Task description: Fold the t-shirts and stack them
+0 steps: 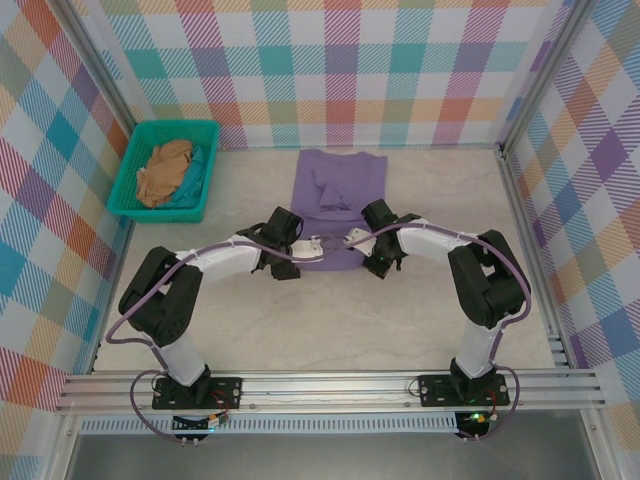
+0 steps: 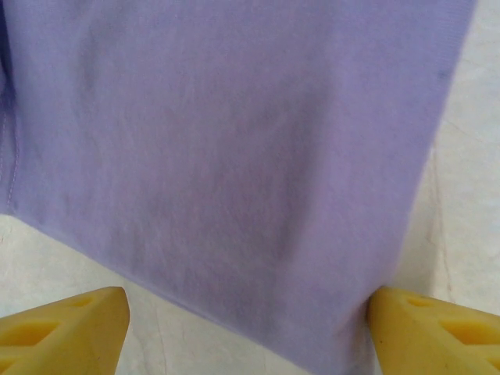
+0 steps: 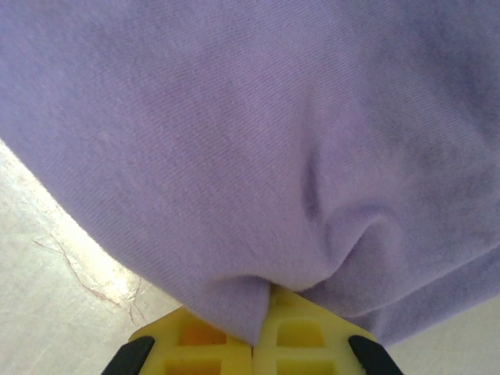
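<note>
Pictured from my right wrist camera: my right gripper (image 3: 262, 303) has its yellow fingers (image 3: 301, 337) pressed together on a pinch of the lavender t-shirt (image 1: 338, 195), with the cloth gathered into a soft crease right at the tips. My left gripper (image 2: 246, 303) stands spread, one yellow finger at each lower corner of its wrist view. The shirt's near hem lies flat across the gap between them, not pinched.

From above, the two grippers sit close together at the shirt's near edge, about mid-table. The arms bow outward to left and right, and purple cables (image 1: 180, 285) loop along them. The shirt lies as a narrow rectangle running away from me, with a small rumple near its far end, and it reaches the back wall.

The table (image 1: 330, 330) is a pale, marbled surface. Open tabletop flanks the shirt, widest toward the right wall, and a broad strip lies between the grippers and the arm bases.

In the far-left corner, tight against the left wall, the teal basket (image 1: 206, 128) holds the tan t-shirt (image 1: 165, 170), crumpled on top of some blue-green cloth.

Pastel checked panels (image 1: 340, 70) enclose the left, back and right sides, with aluminium posts at the corners. An aluminium rail (image 1: 330, 385) runs along the near edge and carries both bases.
</note>
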Available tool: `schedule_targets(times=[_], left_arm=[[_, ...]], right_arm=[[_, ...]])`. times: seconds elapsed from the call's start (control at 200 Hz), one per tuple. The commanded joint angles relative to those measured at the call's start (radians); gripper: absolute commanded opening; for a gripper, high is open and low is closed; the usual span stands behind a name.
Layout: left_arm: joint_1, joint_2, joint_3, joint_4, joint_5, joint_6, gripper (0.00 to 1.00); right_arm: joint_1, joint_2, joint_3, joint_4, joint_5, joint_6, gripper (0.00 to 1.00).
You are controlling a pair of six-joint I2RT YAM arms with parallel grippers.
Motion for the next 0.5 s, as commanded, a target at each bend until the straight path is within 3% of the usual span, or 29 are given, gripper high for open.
schedule_targets(times=[0.0,0.32,0.495], left_arm=[[-0.006,0.052,0.031,0.009,0.019,0.014,0.78],[-0.003,0.159,0.036,0.018,0.018,-0.007,0.59],[-0.003,0.227,0.111,-0.083,0.015,-0.049,0.39]], right_arm=[[-0.008,-0.020,-0.017,-0.033,-0.030,-0.001,0.00],[-0.011,-0.031,-0.017,-0.049,-0.041,0.006,0.00],[-0.010,-0.062,-0.020,-0.057,-0.048,0.017,0.00]])
